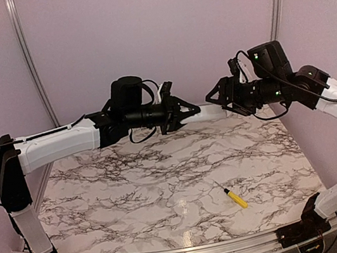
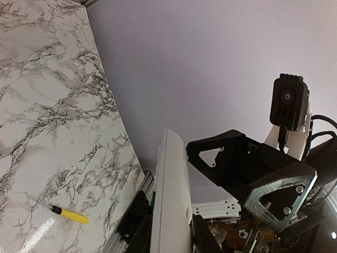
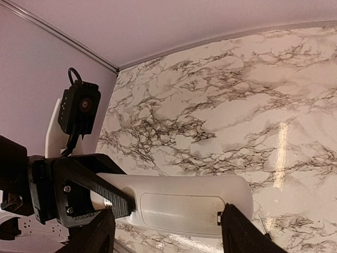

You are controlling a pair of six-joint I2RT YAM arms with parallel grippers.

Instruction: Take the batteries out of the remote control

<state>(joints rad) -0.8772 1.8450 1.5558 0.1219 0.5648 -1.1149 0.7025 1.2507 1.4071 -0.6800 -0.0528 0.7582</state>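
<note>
The white remote control (image 1: 208,112) hangs in the air above the back of the table, and my left gripper (image 1: 185,112) is shut on one end of it. From the left wrist it shows edge-on (image 2: 174,195), clamped between the black fingers (image 2: 131,221). The right wrist view shows its plain back with the closed battery cover (image 3: 179,206). My right gripper (image 3: 168,237) is open, one finger (image 3: 239,232) at the cover's latch end and the other finger (image 3: 97,234) near the left gripper's jaw. The batteries are hidden under the cover.
A yellow-handled screwdriver (image 1: 234,197) lies on the marble table (image 1: 133,190) at the front right, also seen from the left wrist as the screwdriver (image 2: 66,212). Pink walls close in the back and sides.
</note>
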